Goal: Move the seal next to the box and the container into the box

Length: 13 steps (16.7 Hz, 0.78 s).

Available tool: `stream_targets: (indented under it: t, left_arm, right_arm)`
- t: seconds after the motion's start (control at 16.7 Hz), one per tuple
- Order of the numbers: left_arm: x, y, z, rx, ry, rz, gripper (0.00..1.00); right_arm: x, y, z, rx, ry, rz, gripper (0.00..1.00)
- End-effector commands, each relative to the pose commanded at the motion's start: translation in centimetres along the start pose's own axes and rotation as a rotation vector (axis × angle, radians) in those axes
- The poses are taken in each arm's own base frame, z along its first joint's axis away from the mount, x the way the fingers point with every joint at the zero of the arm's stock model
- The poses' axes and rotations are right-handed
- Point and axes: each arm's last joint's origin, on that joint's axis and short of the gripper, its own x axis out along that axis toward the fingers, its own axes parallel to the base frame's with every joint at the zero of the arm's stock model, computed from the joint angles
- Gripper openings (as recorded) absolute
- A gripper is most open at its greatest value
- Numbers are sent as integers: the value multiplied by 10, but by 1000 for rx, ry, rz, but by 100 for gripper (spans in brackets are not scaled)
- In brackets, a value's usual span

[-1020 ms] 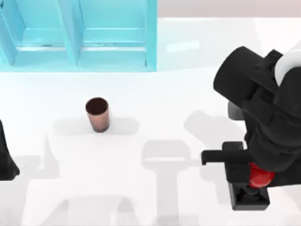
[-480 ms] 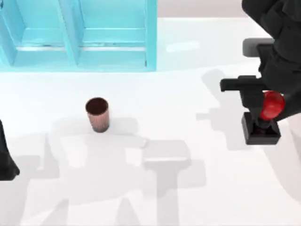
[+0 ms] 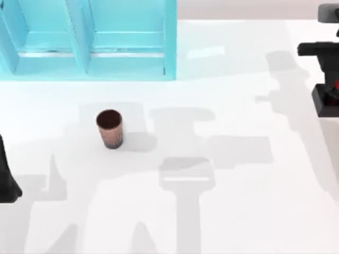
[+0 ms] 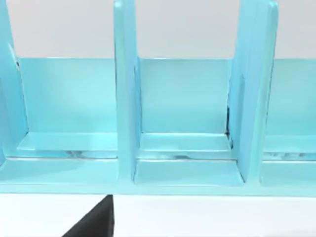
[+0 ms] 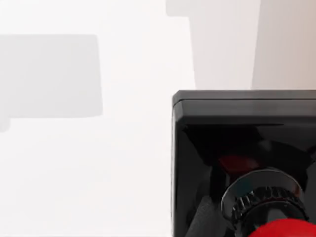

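Note:
The seal is at the top view's far right edge, where its black base (image 3: pixel 325 101) and a sliver of red knob show. My right gripper (image 3: pixel 333 79) is shut on it, well right of the box. The right wrist view looks down on the seal's black block (image 5: pixel 237 143) and red knob (image 5: pixel 285 230) above the white table. The container (image 3: pixel 109 128), a copper-brown cup with a dark inside, stands upright left of centre in front of the box. The light blue box (image 3: pixel 90 42) sits at the back left. My left arm (image 3: pixel 7 177) is parked at the left edge.
The left wrist view faces the box's open compartments (image 4: pixel 185 118), split by upright blue dividers (image 4: pixel 126 94). A dark piece of the left gripper (image 4: pixel 96 223) shows low in that view. White table (image 3: pixel 228 211) stretches between the container and the right arm.
My right gripper has carried the seal from the front right toward the back and right, and it is now partly past the top view's right edge. The container and left arm have not moved.

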Motion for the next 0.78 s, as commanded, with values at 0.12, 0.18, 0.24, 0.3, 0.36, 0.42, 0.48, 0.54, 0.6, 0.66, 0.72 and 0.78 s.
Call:
stream_targets:
  t: [0.12, 0.18, 0.24, 0.3, 0.36, 0.42, 0.48, 0.54, 0.6, 0.66, 0.72, 0.78]
  left_arm:
    - [0, 0, 0, 0, 0, 0, 100]
    - [0, 0, 0, 0, 0, 0, 100]
    - [0, 0, 0, 0, 0, 0, 100]
    - [0, 0, 0, 0, 0, 0, 100]
    - [0, 0, 0, 0, 0, 0, 100]
    - [0, 0, 0, 0, 0, 0, 100]
    - [0, 0, 0, 0, 0, 0, 100]
    - [0, 0, 0, 0, 0, 0, 100]
    - [0, 0, 0, 0, 0, 0, 100]
    - [0, 0, 0, 0, 0, 0, 100]
    - [0, 0, 0, 0, 0, 0, 100]
    - [0, 0, 0, 0, 0, 0, 100]
  right_arm:
    - [0, 0, 0, 0, 0, 0, 0]
    - [0, 1, -1, -1, -2, -1, 0]
    - [1, 1, 0, -2, -2, -1, 0]
    - [4, 2, 0, -3, -2, -1, 0]
    - [10, 1, 0, -2, -2, -1, 0]
    - [18, 1, 1, 0, -3, 0, 0]
    - [26, 1, 1, 1, -2, 0, 0]
    - [37, 0, 1, 2, -1, 0, 0]
    - [47, 0, 1, 1, 0, -1, 0]
    - [55, 0, 1, 0, 0, -1, 0]
    - [61, 0, 0, 0, 0, -1, 0]
    - [64, 0, 0, 0, 0, 0, 0]
